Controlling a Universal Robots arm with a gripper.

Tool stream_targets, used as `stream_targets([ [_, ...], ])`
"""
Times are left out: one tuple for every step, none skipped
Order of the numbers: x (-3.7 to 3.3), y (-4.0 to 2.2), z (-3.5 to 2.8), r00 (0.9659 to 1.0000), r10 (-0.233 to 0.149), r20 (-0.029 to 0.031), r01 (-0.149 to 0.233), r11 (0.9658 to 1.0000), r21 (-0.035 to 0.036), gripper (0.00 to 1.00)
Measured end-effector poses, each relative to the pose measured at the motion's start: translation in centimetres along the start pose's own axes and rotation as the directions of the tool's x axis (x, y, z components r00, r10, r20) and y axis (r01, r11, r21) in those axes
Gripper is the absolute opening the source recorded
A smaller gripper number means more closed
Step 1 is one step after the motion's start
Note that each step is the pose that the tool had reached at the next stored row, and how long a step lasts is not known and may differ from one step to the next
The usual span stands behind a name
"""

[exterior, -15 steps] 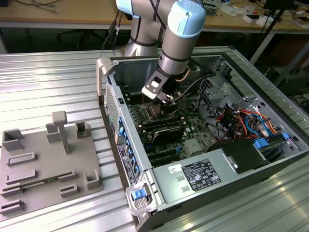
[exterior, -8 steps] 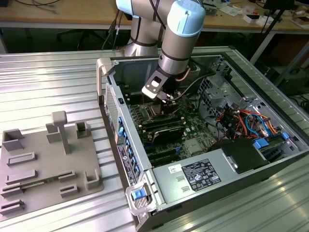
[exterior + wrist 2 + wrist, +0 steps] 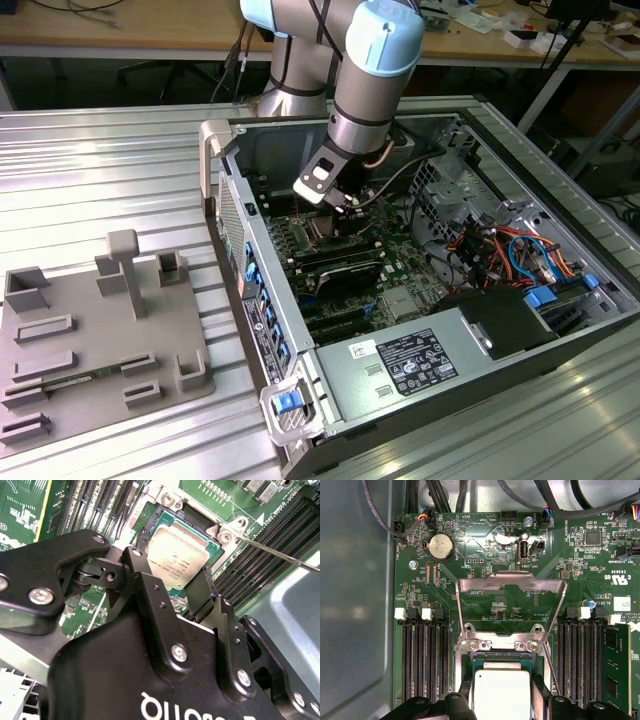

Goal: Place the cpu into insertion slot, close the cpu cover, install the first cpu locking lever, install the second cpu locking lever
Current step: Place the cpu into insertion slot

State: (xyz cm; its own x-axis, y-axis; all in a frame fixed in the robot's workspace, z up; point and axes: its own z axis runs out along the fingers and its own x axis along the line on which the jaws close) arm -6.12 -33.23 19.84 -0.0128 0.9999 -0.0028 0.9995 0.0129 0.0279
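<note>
Silvery-grey on top, the cpu (image 3: 175,560) sits square over the dark insertion slot (image 3: 164,517) in the green circuit board (image 3: 420,590). It looks set down into the slot's frame in both wrist views. The gripper (image 3: 170,567) hangs right over it. Its black fingers (image 3: 135,560) are closed in on the chip, one against each of two opposite edges.

In the first wrist view the cpu cover (image 3: 510,580) is swung open. The thin metal frame lies back over the board beyond the slot, with its square cut-out showing the board behind it. A thin metal lever rod (image 3: 280,555) stands clear of the slot at one corner.

In the exterior view the arm (image 3: 375,60) reaches down into an open computer case (image 3: 330,400). The case lies on a ribbed metal counter (image 3: 100,170), and a grey fixture tray (image 3: 100,340) sits on the exterior view's left.
</note>
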Motion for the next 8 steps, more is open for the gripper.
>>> stream_targets([
  [0.0, 0.0, 0.01, 1.0, 0.0, -0.0001, 0.0, 1.0, 0.0, 0.55],
  [0.0, 0.0, 0.02, 1.0, 0.0, -0.0001, 0.0, 1.0, -0.0001, 0.55],
  [0.0, 0.0, 0.03, 1.0, 0.0, -0.0001, 0.0, 1.0, -0.0001, 0.55],
  [0.0, 0.0, 0.04, 1.0, 0.0, -0.0001, 0.0, 1.0, 0.0, 0.55],
  [-0.01, 0.0, 0.05, 1.0, 0.0, -0.0001, 0.0, 1.0, 0.0, 0.55],
  [-0.01, 0.01, 0.06, 1.0, 0.0, 0.0, 0.0, 1.0, 0.0, 0.55],
  [-0.01, 0.01, 0.07, 1.0, 0.0, -0.0001, 0.0, 1.0, 0.0, 0.55],
  [-0.01, 0.02, 0.08, 1.0, 0.0, 0.0, 0.0, 1.0, 0.0001, 0.55],
])
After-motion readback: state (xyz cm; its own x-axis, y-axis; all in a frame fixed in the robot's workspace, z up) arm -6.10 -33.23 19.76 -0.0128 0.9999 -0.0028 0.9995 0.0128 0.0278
